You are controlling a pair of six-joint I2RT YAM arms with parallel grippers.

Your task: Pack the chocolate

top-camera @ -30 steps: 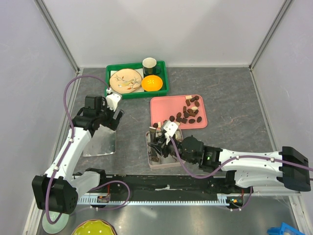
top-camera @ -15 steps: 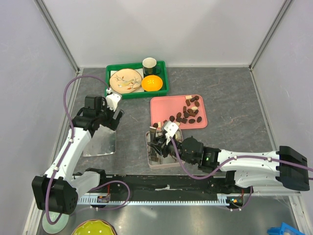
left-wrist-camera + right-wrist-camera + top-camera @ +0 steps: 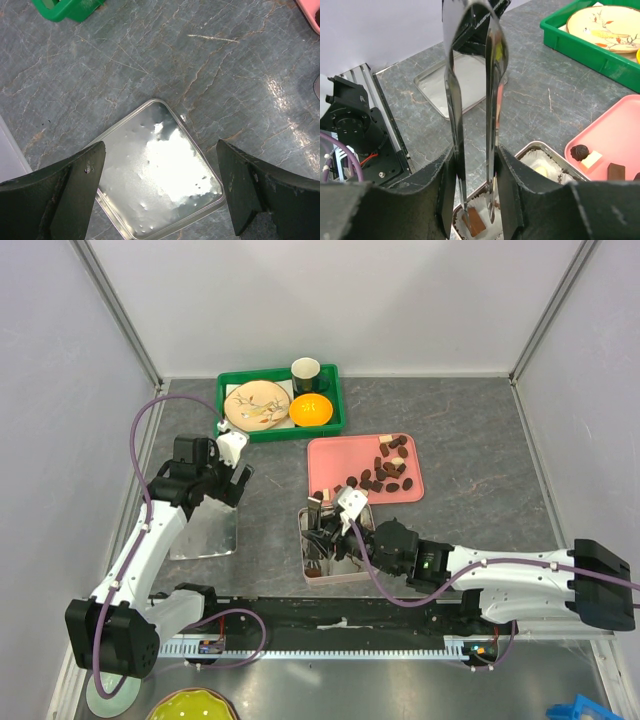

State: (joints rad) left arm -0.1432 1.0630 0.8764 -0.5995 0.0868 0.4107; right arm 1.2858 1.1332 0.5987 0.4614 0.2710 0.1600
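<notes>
Packing looks under way: most chocolate (image 3: 385, 468) lies on the pink tray (image 3: 330, 452), at one o'clock from the tin (image 3: 340, 578), where a brown piece (image 3: 472, 224) and a cream one sit. The right gripper (image 3: 476, 200) clamps tongs (image 3: 492, 60), their tips pointing down over the brown piece. The left gripper (image 3: 160, 192) hangs spread wide above the lid (image 3: 165, 165), at nine o'clock from the tin.

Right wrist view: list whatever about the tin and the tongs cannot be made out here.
- Right wrist view: most of the tin is hidden behind the right gripper and cut off by the bottom edge, so its fill cannot be counted.
- Right wrist view: whether the tongs touch the brown chocolate at their tips is unclear; the gap is too small.
- Top view: tongs and gripper cover the tin's inside.
</notes>
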